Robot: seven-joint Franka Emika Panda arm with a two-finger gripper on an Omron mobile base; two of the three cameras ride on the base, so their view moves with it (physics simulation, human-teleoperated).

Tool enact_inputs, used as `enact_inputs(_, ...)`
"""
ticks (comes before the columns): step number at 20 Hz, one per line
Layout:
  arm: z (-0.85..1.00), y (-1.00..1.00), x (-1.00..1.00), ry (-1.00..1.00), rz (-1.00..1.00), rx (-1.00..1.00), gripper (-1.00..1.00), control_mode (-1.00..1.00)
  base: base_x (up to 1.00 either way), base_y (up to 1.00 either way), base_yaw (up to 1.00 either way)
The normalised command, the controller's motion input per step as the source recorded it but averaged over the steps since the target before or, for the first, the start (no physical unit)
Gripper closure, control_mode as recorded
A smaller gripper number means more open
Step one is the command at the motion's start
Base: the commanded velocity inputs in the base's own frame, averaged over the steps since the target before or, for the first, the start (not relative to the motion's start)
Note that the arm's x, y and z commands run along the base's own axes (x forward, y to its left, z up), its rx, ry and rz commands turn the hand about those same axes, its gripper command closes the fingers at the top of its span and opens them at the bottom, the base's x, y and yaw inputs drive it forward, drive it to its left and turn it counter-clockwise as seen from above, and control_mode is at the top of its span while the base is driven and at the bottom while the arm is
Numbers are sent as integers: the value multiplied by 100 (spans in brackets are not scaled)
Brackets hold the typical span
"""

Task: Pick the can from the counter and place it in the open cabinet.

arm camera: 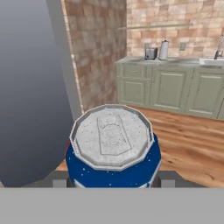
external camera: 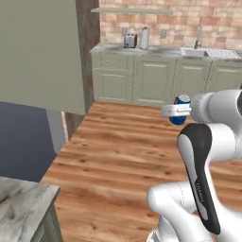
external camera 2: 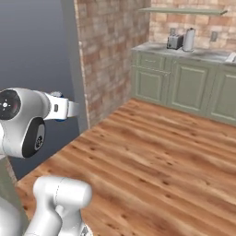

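Observation:
The blue can [external camera: 180, 108] with its silver top hangs in mid-air over the wooden floor, and my gripper [external camera: 178, 110] is shut on it. In the hand view the can [arm camera: 113, 148] stands upright and close, silver lid facing the camera, with a dark finger [arm camera: 59, 180] on each side of its body. In the right base view a sliver of the can [external camera 2: 57, 94] shows behind the hand. A flat sage-green panel of the wall cabinet [external camera: 42, 52] stands up and to the left of the can; its inside is hidden. A corner of the marbled counter [external camera: 21, 203] lies at the lower left.
A brick wall end [external camera 2: 108, 55] stands ahead. Across the wooden floor [external camera: 118, 156] runs a far row of sage-green base cabinets [external camera: 151, 80] with a toaster [external camera: 130, 41], a kettle [external camera: 144, 38] and a sink [external camera: 201, 51]. A thin shelf [external camera: 132, 10] hangs above.

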Motion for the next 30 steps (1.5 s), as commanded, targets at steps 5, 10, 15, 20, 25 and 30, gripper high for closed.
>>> enact_inputs(5,0,0,0,0,0,0,100,100,0,24,33)
enact_inputs(10,0,0,0,0,0,0,100,100,-7,15,30)
enact_inputs(15,0,0,0,0,0,0,100,100,-16,8,23)
enact_inputs(20,0,0,0,0,0,0,100,100,-49,10,19)
enact_inputs(25,0,0,0,0,0,0,100,100,-44,17,17)
enact_inputs(30,0,0,0,0,0,0,100,100,-15,33,19)
